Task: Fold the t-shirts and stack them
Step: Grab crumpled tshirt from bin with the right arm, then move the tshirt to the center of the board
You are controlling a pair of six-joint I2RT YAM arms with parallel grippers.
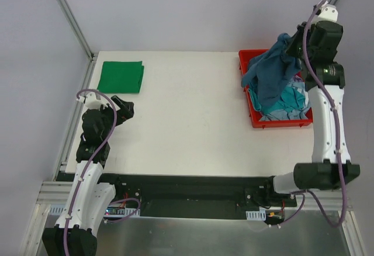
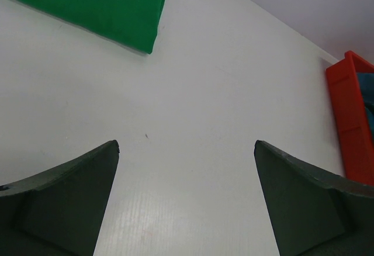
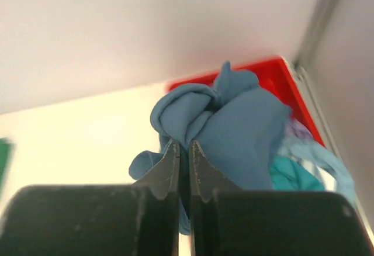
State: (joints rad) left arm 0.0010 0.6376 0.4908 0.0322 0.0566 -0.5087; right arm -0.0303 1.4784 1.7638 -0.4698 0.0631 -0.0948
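- The top view alone gives the full layout. A folded green t-shirt (image 1: 121, 76) lies flat at the upper left of the table (image 1: 187, 121), and a red bin (image 1: 279, 124) sits at the upper right. Both arms are in frame.
- The right wrist view alone shows the grip close up. The right gripper (image 3: 179, 148) has its jaws pinched almost together on a fold of the blue t-shirt (image 3: 239, 127), with cloth bunched just past the tips.
- In the top view the blue t-shirt hangs from the raised gripper above the bin. Its lower end reaches into the bin, and a sleeve crosses the bin's left wall in the frame.
- Under it in the bin lie a crumpled teal t-shirt (image 1: 294, 99) and a pale blue t-shirt (image 3: 320, 154). The hanging cloth partly covers both.
- In the left wrist view the left gripper (image 2: 186, 145) has its jaws spread wide and holds nothing, with white table surface below. A corner of the green t-shirt shows at upper left and the bin's edge at far right.
- In the top view the left gripper sits at left centre, below the green t-shirt and apart from it.
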